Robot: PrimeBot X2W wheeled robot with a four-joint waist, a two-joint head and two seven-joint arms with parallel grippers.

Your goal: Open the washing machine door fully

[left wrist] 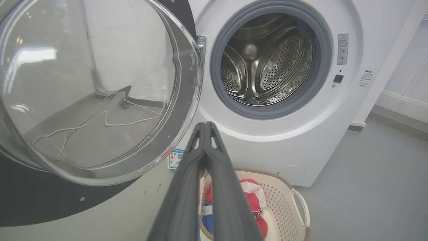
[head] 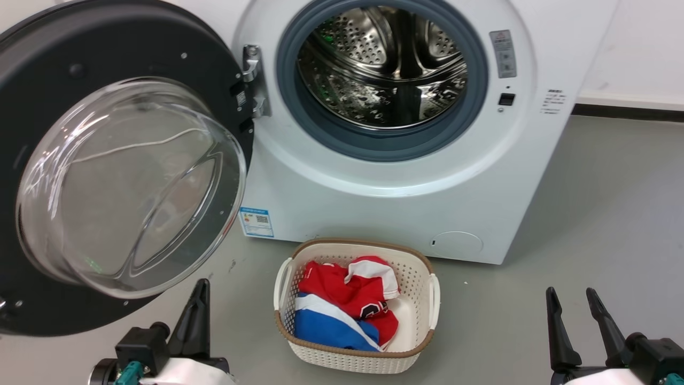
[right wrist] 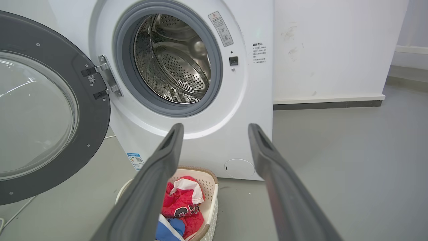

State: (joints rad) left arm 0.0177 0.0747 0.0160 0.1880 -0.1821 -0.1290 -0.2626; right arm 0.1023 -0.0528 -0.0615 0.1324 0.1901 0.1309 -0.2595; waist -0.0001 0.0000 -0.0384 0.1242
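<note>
Head view: grey floor (head: 588,214), white wall (head: 641,48)

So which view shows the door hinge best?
Right wrist view: the hinge is unobstructed, with both brackets meeting the door. Head view shows it narrower, beside the door's rim; left wrist view shows a sliver past the door's edge.

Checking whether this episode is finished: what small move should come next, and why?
Probably just a light outward nudge with the shut left hand on the washing machine door, at its black rim, to confirm its stop: it already stands wide of the drum opening, untouched by either hand.
</note>
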